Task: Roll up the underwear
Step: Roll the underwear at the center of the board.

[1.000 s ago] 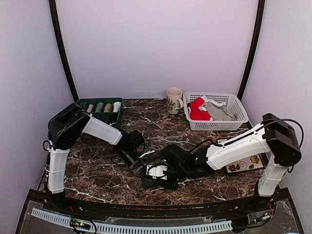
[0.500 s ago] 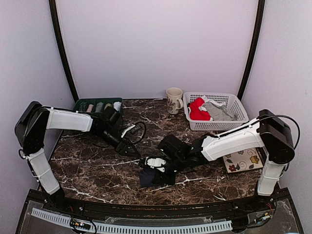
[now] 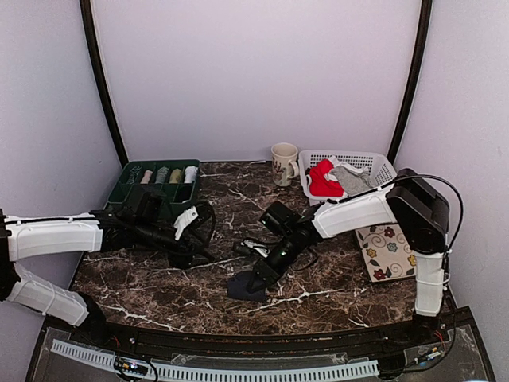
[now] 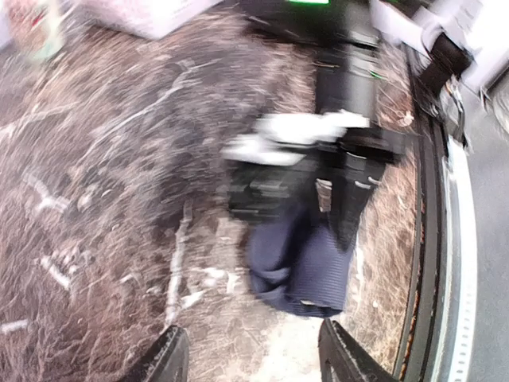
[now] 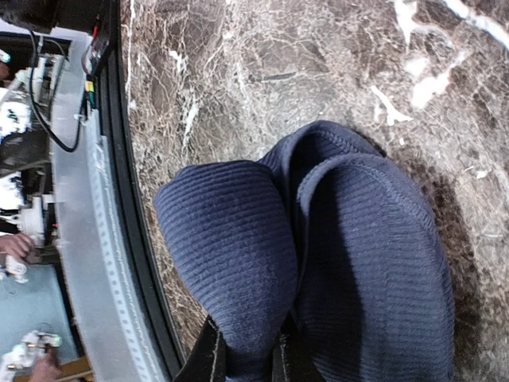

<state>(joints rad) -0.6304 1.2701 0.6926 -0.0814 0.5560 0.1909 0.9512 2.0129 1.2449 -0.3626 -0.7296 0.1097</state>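
Navy underwear [image 5: 334, 263] bunched on marble worktop [image 3: 159, 286], one fold pinched between pressed-together jaws of right gripper [image 5: 246, 354]. Left gripper [image 4: 254, 362] spread, holding nothing; navy piece ahead of it, apart. Red underwear [image 3: 320, 180] and grey underwear [image 3: 355, 181] in basket [image 3: 391, 193], well beyond right gripper.

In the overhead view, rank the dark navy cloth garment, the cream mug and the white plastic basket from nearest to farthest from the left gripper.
Measured from the left gripper:
1. dark navy cloth garment: just to its right, towards the table's front edge.
2. cream mug: at the back, about centre.
3. white plastic basket: back right, beyond the mug.
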